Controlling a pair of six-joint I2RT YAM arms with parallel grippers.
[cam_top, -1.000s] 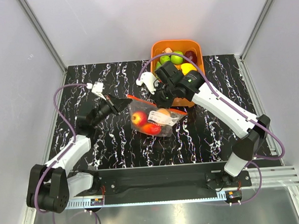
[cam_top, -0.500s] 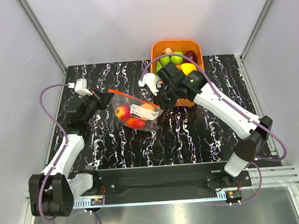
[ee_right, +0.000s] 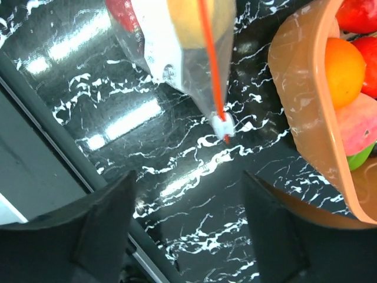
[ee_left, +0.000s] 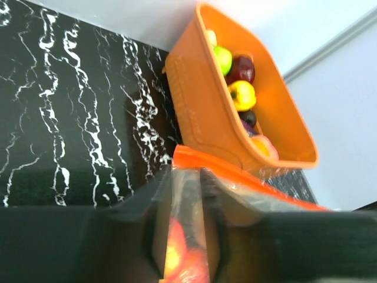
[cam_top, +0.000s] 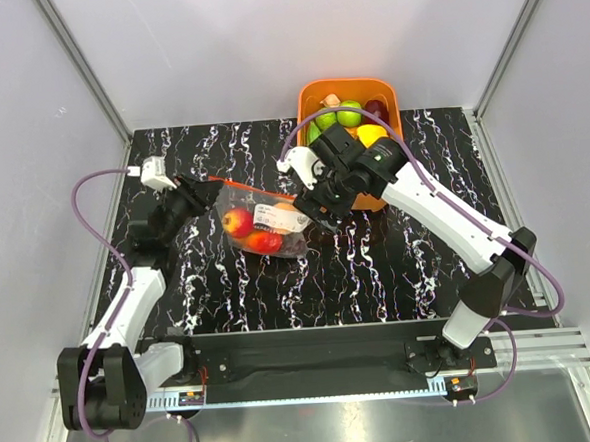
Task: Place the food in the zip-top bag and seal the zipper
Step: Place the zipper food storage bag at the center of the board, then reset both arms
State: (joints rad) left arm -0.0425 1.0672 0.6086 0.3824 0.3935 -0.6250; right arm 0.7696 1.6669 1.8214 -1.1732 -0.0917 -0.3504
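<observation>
With the food (cam_top: 239, 221) inside, the zip-top bag (cam_top: 267, 226) is in the air beside the orange basket (cam_top: 312, 95), the left gripper (ee_left: 185, 177) letting go of its far corner, and the wide-apart right gripper (ee_right: 187, 183) letting the bag drop too, the white slider already at the end (ee_right: 222, 125) of the zipper (ee_right: 210, 59) near the basket.

I'd call this a robotics lab test cell, nothing like a home or a kitchen. Plain white panels (cam_top: 264, 43) box in the black, white-veined tabletop (cam_top: 229, 285), joined by bare aluminium struts (cam_top: 85, 68) running off toward 11 and 1 o'clock. At 6 o'clock a black mounting plate (cam_top: 314, 360) and a slotted metal rail (cam_top: 543, 341) carry two arm bases (cam_top: 96, 378), with purple cables (cam_top: 84, 209) looping loose. The orange basket (cam_top: 385, 93) at 1 o'clock holds glossy toy fruit (cam_top: 350, 112).
</observation>
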